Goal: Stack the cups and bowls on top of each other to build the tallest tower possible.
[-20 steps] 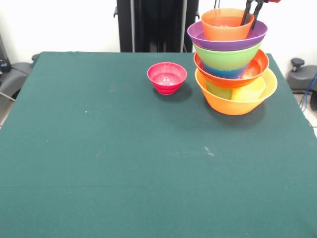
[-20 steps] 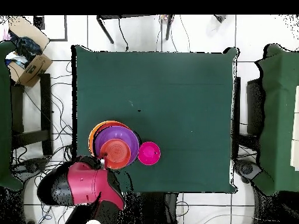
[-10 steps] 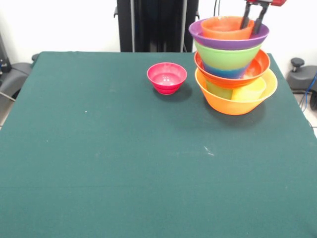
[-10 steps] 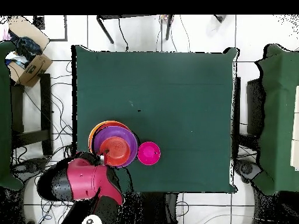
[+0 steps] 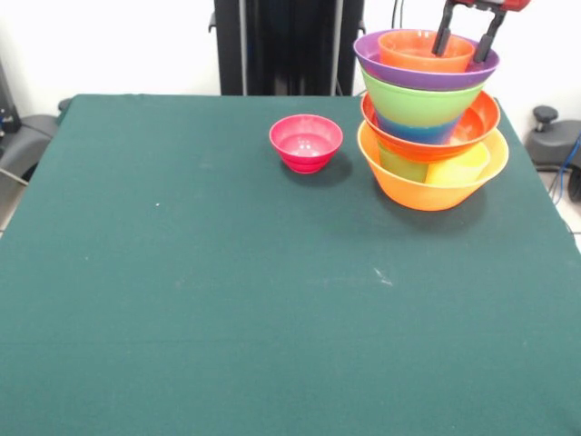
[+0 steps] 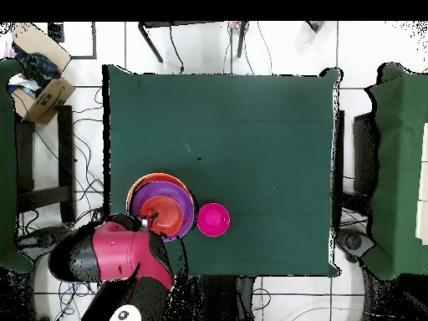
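1. The table (image 5: 227,300) wears a dark green cloth, matt and finely woven, with faint pale scuffs.
2. The tower (image 5: 431,118) is glossy, translucent plastic throughout: the big orange bowl (image 5: 427,191), the red-orange bowl (image 5: 477,123), the lime green bowl (image 5: 422,102), the purple bowl (image 5: 399,71) and the small orange bowl (image 5: 413,50) all look smooth and catch highlights.
3. Beside the tower, the small pink bowl (image 5: 306,142) is the same shiny, see-through plastic.
4. The arm (image 6: 117,259) has a smooth red and black shell.
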{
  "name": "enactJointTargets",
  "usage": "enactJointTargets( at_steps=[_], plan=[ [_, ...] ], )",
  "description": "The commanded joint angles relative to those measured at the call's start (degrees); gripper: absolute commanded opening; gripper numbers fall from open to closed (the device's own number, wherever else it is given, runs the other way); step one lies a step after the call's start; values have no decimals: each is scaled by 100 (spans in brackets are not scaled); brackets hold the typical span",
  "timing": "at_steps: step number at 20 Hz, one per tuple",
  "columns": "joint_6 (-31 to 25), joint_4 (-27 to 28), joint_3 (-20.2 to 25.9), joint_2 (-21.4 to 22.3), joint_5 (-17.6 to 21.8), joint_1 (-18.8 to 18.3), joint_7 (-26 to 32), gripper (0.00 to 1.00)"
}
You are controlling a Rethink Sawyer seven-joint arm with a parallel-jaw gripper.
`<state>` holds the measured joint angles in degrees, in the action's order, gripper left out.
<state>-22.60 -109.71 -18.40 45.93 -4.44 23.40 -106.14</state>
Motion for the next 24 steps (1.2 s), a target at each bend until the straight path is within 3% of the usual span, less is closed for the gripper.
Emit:
enactJointTargets(
  at_steps=[1,12,24],
  plan=[
    [-683,182,203,-18,-168,111,-1122,100],
    [-752,110,258,170,-163,45,-973,100],
    [-1362,275,338,600,-225,-68,-839,100]
  ],
)
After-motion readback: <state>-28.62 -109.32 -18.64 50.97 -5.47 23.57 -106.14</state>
